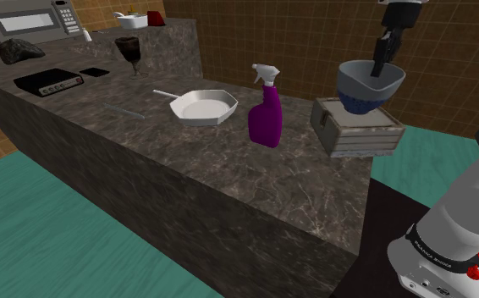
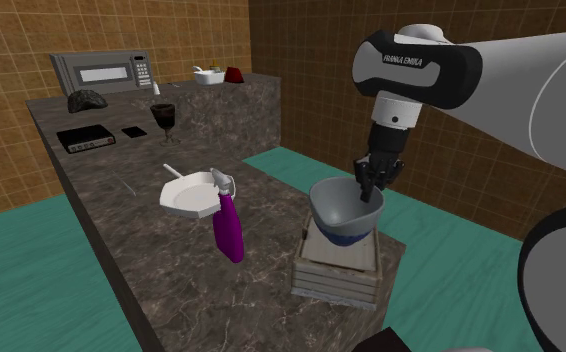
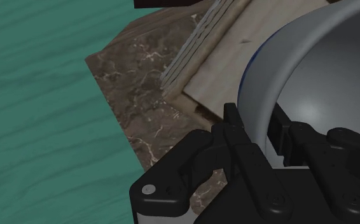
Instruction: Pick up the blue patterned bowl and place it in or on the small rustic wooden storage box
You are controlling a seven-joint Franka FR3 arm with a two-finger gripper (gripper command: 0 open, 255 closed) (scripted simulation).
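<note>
A bowl (image 1: 369,80) (image 2: 346,205), grey inside with a blue patterned lower outside, hangs tilted over the small slatted wooden box (image 1: 360,135) (image 2: 336,275) at the counter's near end. Its base is at the box's pale lid; I cannot tell whether they touch. My black gripper (image 1: 380,66) (image 2: 369,185) comes down from above and is shut on the bowl's rim. In the wrist view the gripper (image 3: 255,127) clasps the grey rim of the bowl (image 3: 312,70), one finger inside and one outside, with the box (image 3: 223,57) beneath.
A purple spray bottle (image 1: 266,114) (image 2: 228,225) stands just beside the box. Beyond it lie a white pan (image 1: 204,107), a dark wine glass (image 1: 130,49), a black device (image 1: 50,81) and a microwave (image 1: 35,17). The box sits near the counter's corner, above teal floor (image 3: 39,95).
</note>
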